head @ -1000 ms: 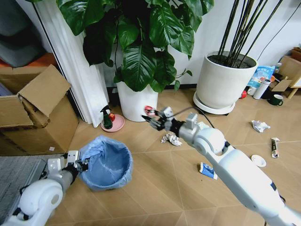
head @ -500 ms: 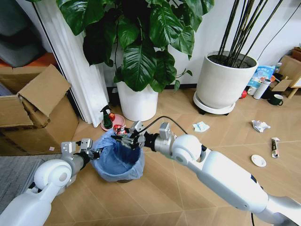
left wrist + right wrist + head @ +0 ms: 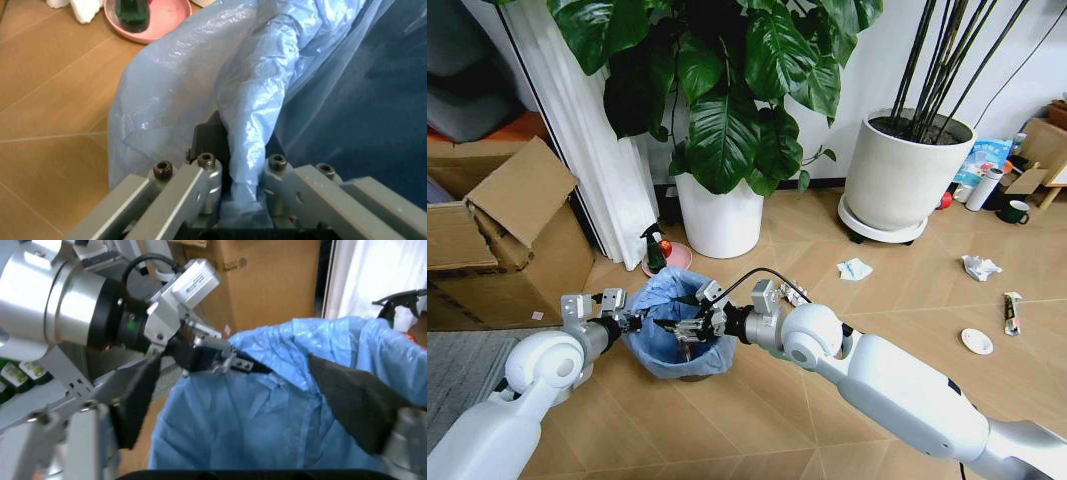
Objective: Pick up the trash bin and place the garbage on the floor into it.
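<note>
L end effector (image 3: pixel 630 322) is pinching the rim of the trash bin (image 3: pixel 677 335), fingers pressed together on the blue bag liner, holding it near the white plant pot (image 3: pixel 719 218) w/ the big-leaf plant. R end effector (image 3: pixel 679 326) is sitting over the bin mouth, fingers spread apart. Garbage is lying on the floor (image 3: pixel 757 420) well to the robot's right: crumpled paper (image 3: pixel 980 267), a wrapper (image 3: pixel 1012 312), a white lid (image 3: pixel 976 341), a blue-white scrap (image 3: pixel 854 268).
</note>
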